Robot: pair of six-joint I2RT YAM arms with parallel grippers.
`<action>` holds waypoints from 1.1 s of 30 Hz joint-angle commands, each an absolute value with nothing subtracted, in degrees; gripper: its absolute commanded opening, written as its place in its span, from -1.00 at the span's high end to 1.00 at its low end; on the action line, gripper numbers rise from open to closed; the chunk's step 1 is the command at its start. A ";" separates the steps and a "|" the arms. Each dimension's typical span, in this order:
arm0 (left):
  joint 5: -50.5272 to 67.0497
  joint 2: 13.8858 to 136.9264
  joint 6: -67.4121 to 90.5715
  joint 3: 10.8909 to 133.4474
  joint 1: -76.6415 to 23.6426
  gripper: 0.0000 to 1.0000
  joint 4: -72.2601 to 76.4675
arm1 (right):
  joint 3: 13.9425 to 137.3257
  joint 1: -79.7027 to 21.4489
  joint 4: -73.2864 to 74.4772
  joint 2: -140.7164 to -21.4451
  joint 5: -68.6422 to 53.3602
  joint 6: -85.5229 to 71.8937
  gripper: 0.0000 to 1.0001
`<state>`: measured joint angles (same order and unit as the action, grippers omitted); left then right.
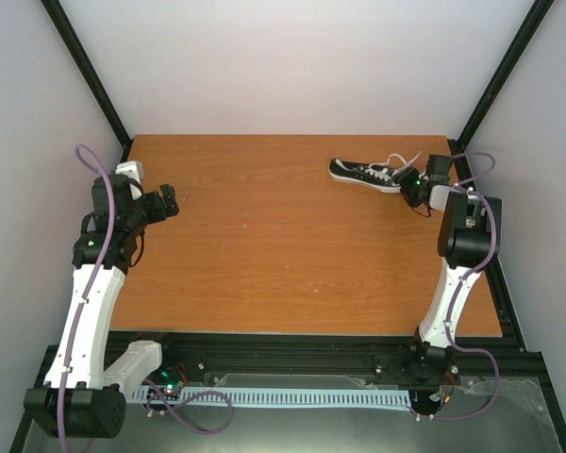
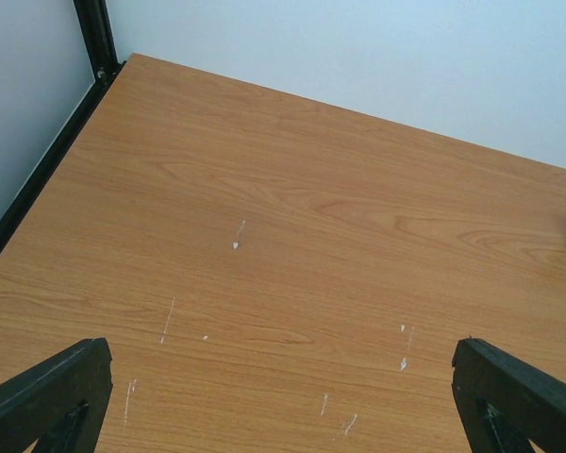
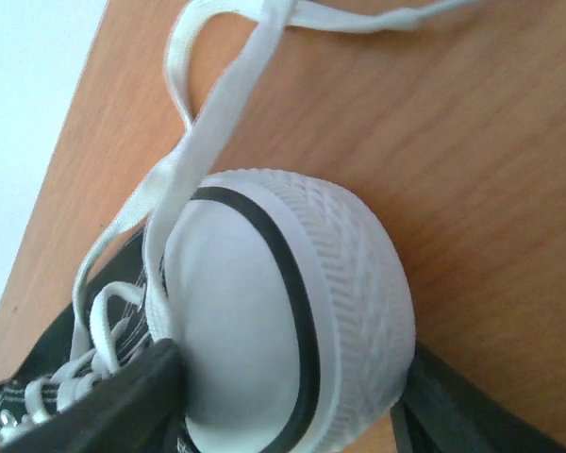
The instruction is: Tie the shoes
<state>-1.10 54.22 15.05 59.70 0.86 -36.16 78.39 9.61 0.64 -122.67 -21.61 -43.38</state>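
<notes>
Now, location: the black canvas low-top sneaker (image 1: 363,172) is seen lying at the upper right of the top view, on the orange-brown wooden surface (image 1: 264,245), near its far right corner.
Laces: the flat white laces (image 3: 203,142) are left untied; loose lengths are trailed past the toe and out over the wood at the top of the right wrist view.
Right pincer: the right pincer (image 3: 292,363) is set astride the white rubber toe cap (image 3: 292,283), one finger at the lower left and one at the lower right of that view. Both are seen against the rubber or very nearly so; whether the toe is firmly clamped cannot be told.
Left pincer: the left pincer (image 2: 283,396) is held wide open over bare wood at the left of the top view, well apart from the sneaker, with nothing between its fingers.
Weight: the sneaker is judged light and easily pushed across the smooth wood.
Stiffness: the ribbed rubber toe is judged firm and grippy; the canvas upper is expected to give.
Lace handling: the laces are judged limp, thin and prone to slipping from a loose pinch.
Hold points: the toe cap is suited to anchoring; each lace is best pinched flat on a free length away from the eyelets.
</notes>
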 commanded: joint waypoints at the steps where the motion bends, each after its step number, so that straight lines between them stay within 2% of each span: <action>1: -1.59 53.28 13.71 59.87 1.12 -0.99 -36.70 | 77.73 9.40 -0.85 -125.71 -27.23 -45.93 0.04; 8: -2.06 53.11 13.65 59.81 1.05 -1.00 -36.72 | 72.90 9.36 -4.73 -119.02 -27.52 -45.56 0.92; 15: -2.28 53.03 13.71 59.77 1.09 -0.99 -36.78 | 62.41 9.34 -4.70 -97.93 -21.48 -43.09 0.94; 22: -3.05 52.56 13.95 59.77 1.06 -0.99 -37.04 | 62.83 9.27 6.57 -79.59 -14.17 -37.92 0.95; 28: -3.63 52.10 14.07 59.86 1.07 -1.00 -37.13 | 67.91 3.09 16.49 -76.50 -15.94 -34.63 0.94; 33: -4.32 51.81 14.31 59.77 1.08 -0.99 -37.25 | 71.21 -9.45 18.27 -79.83 -15.48 -34.19 0.94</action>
<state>-3.25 52.97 14.74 59.59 0.86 -36.95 67.40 -0.75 15.86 -77.47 -13.87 -35.18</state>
